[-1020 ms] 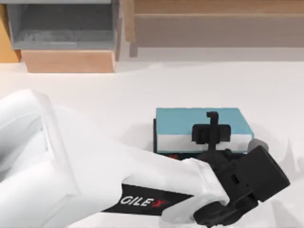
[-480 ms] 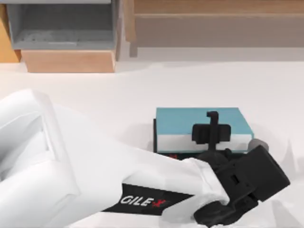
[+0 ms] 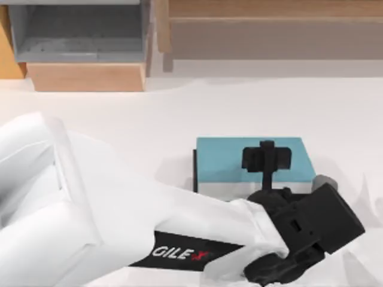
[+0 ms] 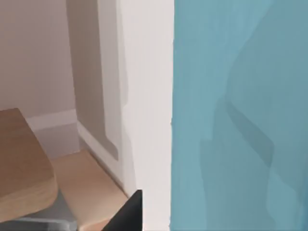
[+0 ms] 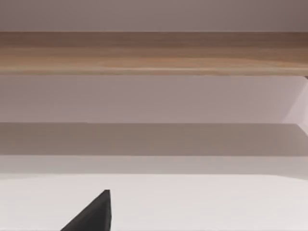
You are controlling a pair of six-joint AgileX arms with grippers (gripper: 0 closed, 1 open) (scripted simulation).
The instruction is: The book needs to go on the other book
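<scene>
The light blue book [image 3: 227,158] lies toward the near right part of the table [image 3: 179,113], set on the black book [image 3: 195,173], of which a dark strip shows along the blue book's left edge and a thin sliver at its near edge. The blue cover faces up; the white page edges face the near edge of the table. The left wrist view shows the blue cover [image 4: 240,115] close up, with a dark fingertip at the frame's lower border.

The left gripper [image 3: 266,158] stands over the blue book's right half, reaching in from the near side. One finger bar lies across the cover and a thin post rises behind it. Whether the fingers are clamped on the book or released cannot be told.

Judged from the layout, placement is essentially achieved. To complete the step well:
- Confirm that the blue book rests flat, with no edge overhanging the black book.
- Part the fingers fully before any lift.
- Withdraw straight up, without sideways drag, so the upper book does not slide off the lower one.

The right arm is parked; its wrist view shows bare table, a wooden shelf edge [image 5: 154,53] and one dark fingertip [image 5: 94,214].

Containers: a grey open box [image 3: 78,33] sits at the far left corner of the table, beside a wooden block [image 3: 87,76]. Its interior appears to hold nothing. A long wooden shelf [image 3: 275,30] runs along the far edge on the right; no contents are visible on it.
</scene>
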